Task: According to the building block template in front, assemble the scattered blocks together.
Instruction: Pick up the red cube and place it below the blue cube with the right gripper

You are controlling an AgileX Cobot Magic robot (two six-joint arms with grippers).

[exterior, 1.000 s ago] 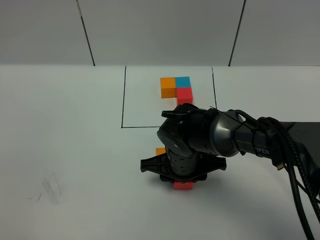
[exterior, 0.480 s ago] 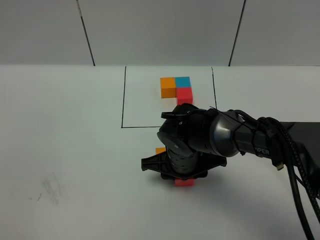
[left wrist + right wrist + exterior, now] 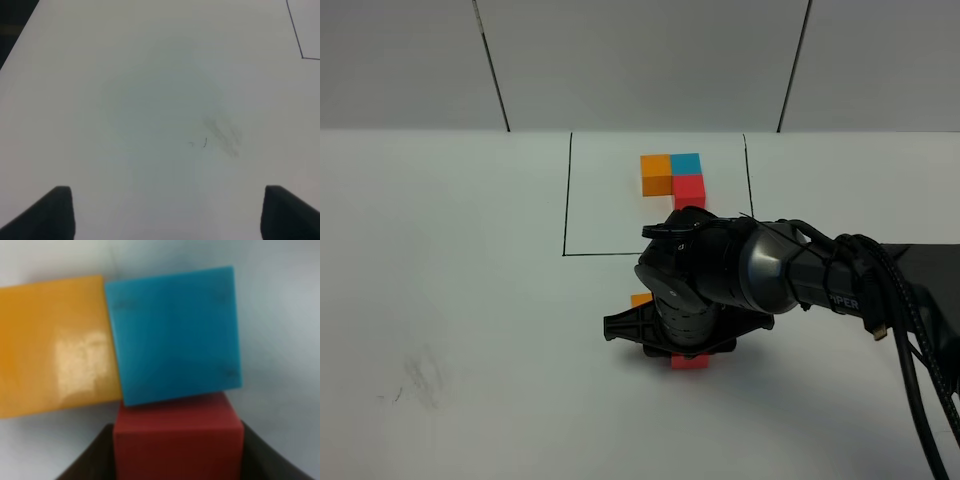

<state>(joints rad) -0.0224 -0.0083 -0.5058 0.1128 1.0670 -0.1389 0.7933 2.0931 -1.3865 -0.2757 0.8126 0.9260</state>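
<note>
The building block template (image 3: 672, 175) lies at the back inside a black drawn rectangle: orange, blue and red cubes in an L. My right gripper (image 3: 177, 462) is shut on the red cube (image 3: 177, 437), whose dark fingers (image 3: 87, 457) flank it. In that view the red cube's edge meets the blue cube (image 3: 175, 335), and the orange cube (image 3: 55, 345) sits flush beside the blue one. From above, the right arm covers most of the scattered blocks; only an orange corner (image 3: 641, 299) and a red edge (image 3: 690, 362) show. My left gripper (image 3: 172, 215) hangs open over bare table.
The black rectangle's front line (image 3: 600, 254) runs just behind the right wrist. A faint smudge and pen marks (image 3: 220, 137) mark the white table under the left gripper. Black cables (image 3: 910, 340) trail off the right arm toward the right edge.
The right gripper has nudged the red cube a little toward the back, closer to the blue one. The left gripper has not moved.
</note>
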